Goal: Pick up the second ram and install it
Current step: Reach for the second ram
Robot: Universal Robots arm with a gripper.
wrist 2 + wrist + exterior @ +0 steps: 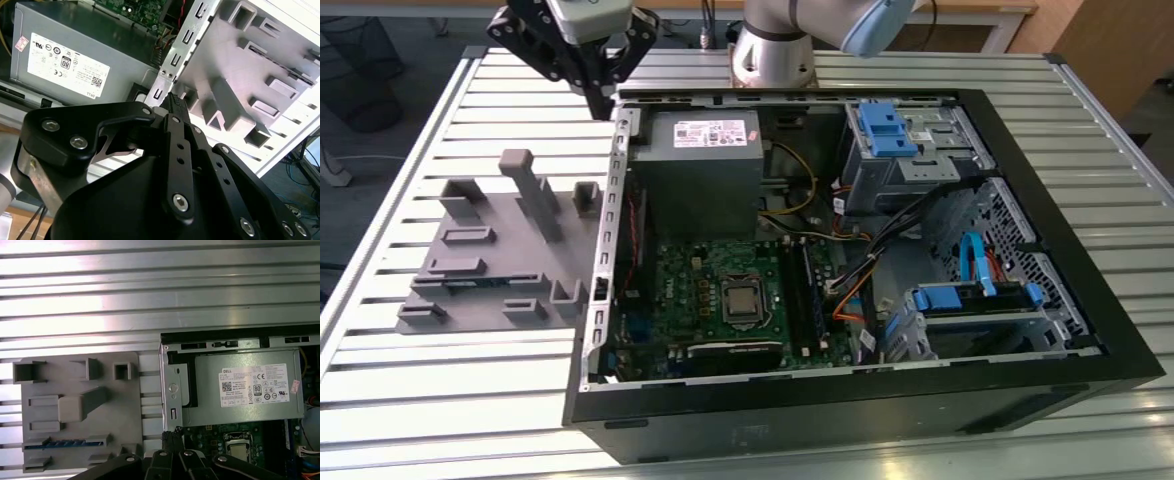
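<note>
The second ram (460, 283) (65, 443) is a thin dark strip standing on edge in a slot of the gray fixture (494, 250) (75, 405), on the table at the exterior view's left of the open computer case (854, 400). My gripper (600, 108) (175, 100) (172, 437) hangs above the case's far left corner, well away from the ram. Its fingers are shut together and hold nothing. The memory slots (798, 290) lie on the green motherboard (707, 280) inside the case.
A gray power supply (698, 160) (245, 390) sits inside the case near my gripper. Blue drive brackets (887, 130) and loose cables (907, 230) fill the case's right side. A tall post rises from the fixture. The slatted metal table (440, 400) surrounds everything.
</note>
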